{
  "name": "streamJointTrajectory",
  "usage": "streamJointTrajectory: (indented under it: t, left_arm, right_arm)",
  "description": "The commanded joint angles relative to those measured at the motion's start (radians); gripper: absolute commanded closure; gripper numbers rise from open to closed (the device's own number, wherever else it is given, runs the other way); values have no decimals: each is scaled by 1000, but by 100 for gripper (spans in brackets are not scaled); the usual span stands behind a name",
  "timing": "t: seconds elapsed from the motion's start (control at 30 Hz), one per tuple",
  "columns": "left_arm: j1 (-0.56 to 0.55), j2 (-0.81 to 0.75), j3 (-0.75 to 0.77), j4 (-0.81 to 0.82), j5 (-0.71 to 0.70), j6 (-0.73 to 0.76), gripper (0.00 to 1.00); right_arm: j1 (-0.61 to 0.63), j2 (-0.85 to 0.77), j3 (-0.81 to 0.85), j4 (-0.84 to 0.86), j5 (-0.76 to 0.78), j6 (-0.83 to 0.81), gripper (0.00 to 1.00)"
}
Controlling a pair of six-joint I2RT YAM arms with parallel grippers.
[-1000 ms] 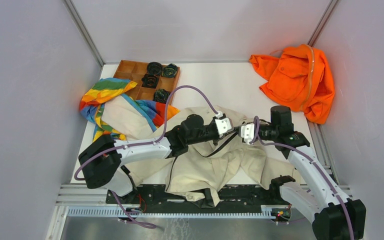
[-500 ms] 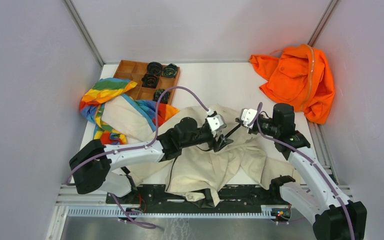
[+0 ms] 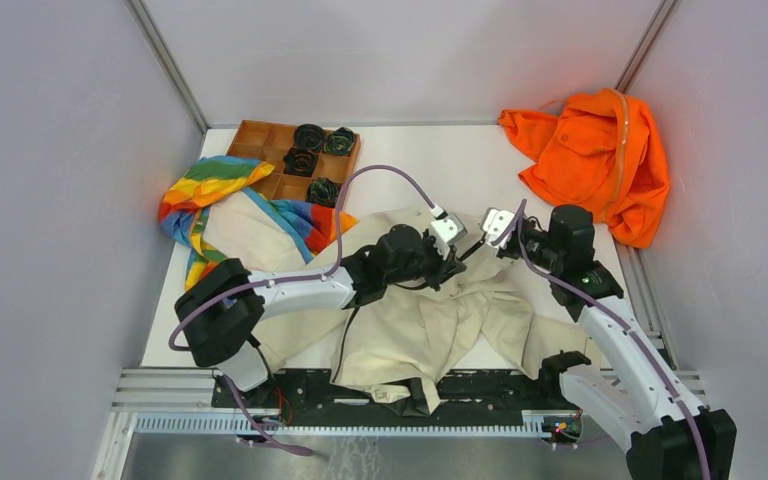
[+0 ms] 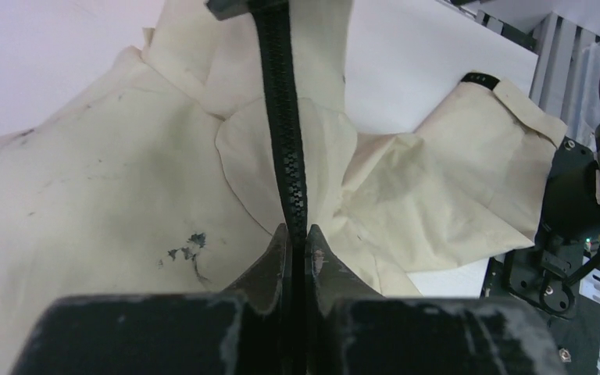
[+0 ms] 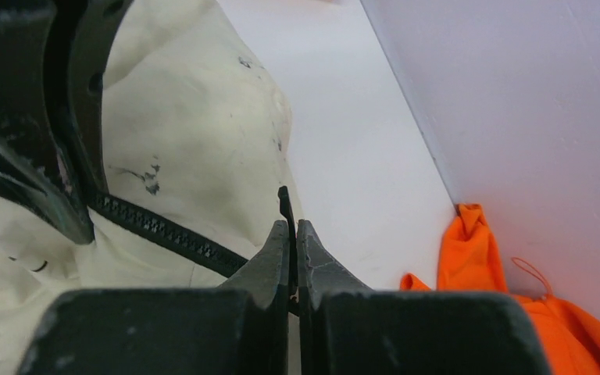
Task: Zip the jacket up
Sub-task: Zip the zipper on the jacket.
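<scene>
White table [image 3: 440, 170] carries the beige jacket [image 3: 410, 330], crumpled at near centre. Its black zipper [image 4: 285, 141] is lifted and runs straight between 2 grippers. The left gripper [image 4: 297, 234] is clamped on the zipper, and the right gripper [image 5: 293, 230] pinches the same zipper further right.

I see the cream jacket [image 3: 410, 330] lying rumpled and spread across the table's [image 3: 440, 170] near half. Its dark zipper [image 4: 285, 133] runs taut, lifted off the cloth; small black flecks beside it may be the chest logo.
</scene>
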Motion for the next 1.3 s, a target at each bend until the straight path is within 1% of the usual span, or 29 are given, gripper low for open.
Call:
streamJointTrajectory:
  t: [0.0, 0.13, 0.2, 0.57, 0.7, 0.77, 0.83, 0.87, 0.93, 0.97, 1.0, 1.03, 1.07, 1.1, 1.17, 1.23, 1.27]
  left_arm:
    - [19, -39, 7, -63, 31, -43, 98]
    - [28, -77, -29, -75, 40, -31, 98]
    - [31, -81, -37, -82, 57, -29, 98]
    - [43, -65, -43, -107, 150, -45, 98]
    - [53, -61, -46, -118, 175, -50, 98]
    - [58, -57, -46, -117, 181, -56, 98]
    - [60, -51, -35, -114, 184, -68, 98]
    - [62, -45, -27, -110, 184, -82, 98]
    - [66, -26, -1, -91, 195, -118, 98]
    - [66, -14, 13, -84, 203, -135, 98]
    - [67, 1, 32, -79, 208, -154, 98]
    - [66, 17, 53, -80, 215, -175, 98]
    - [65, 33, 79, -89, 220, -193, 98]
    - [66, 45, 96, -104, 223, -201, 98]
    - [66, 54, 103, -128, 223, -201, 98]
    - [68, 40, 82, -137, 219, -200, 98]
    - [71, 28, 66, -137, 219, -200, 98]
  right_arm:
    - [-28, 2, 65, 100, 238, -119, 100]
    - [-83, 48, 94, 128, 290, -150, 100]
    - [-94, 64, 98, 171, 316, -173, 100]
    - [-120, 109, 102, 269, 408, -292, 100]
    - [-129, 114, 103, 281, 428, -307, 100]
    - [-129, 110, 106, 266, 411, -293, 100]
    - [-130, 100, 121, 204, 321, -250, 100]
    - [-129, 89, 120, 190, 274, -201, 100]
    - [-126, 75, 134, 115, 127, -98, 100]
    - [-105, 65, 128, 104, 90, -36, 100]
    - [-77, 49, 116, 91, 85, -8, 100]
    - [-20, 33, 98, 91, 147, -5, 100]
    - [39, 12, 70, 113, 248, -31, 100]
    - [47, 3, 52, 142, 309, -45, 100]
    - [35, 21, 39, 183, 449, -126, 100]
    - [-31, 46, 44, 223, 501, -217, 100]
    - [-82, 64, 60, 236, 496, -238, 100]
